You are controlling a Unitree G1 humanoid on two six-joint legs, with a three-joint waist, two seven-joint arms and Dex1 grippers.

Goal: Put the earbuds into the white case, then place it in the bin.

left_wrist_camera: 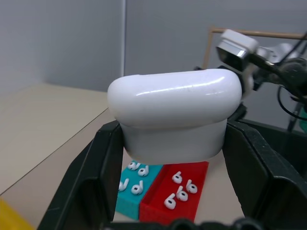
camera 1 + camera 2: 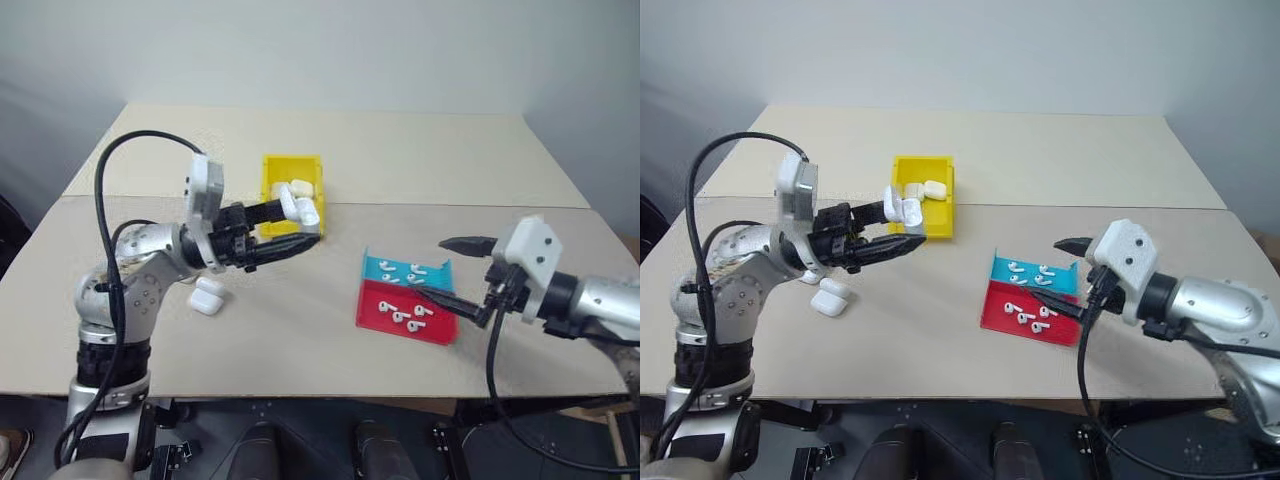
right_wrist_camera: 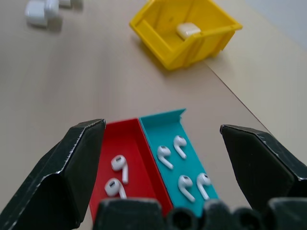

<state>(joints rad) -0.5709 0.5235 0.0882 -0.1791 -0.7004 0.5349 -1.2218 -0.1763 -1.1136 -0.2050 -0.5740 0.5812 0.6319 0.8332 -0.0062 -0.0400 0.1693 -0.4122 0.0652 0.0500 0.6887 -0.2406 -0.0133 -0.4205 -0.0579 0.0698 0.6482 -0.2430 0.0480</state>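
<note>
left claw [image 2: 902,226] grips white case [image 2: 902,209] | right claw [image 2: 1064,277] open over red tray [image 2: 1000,318]

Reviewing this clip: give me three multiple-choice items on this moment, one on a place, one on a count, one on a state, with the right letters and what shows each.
1. Where is the white case held by the left hand?
A. on the red tray
B. in the air beside the bin
C. on the floor

2. How many earbuds lie in the blue tray?
A. four
B. one
C. nine

3. What state is the right hand in?
A. shut on an earbud
B. shut on a case
C. open, holding nothing

Answers: 1 B, the case sits between the fingers next to the yellow bin. 2 A, the right wrist view shows four. 3 C, its fingers stand wide apart above the trays.
</note>
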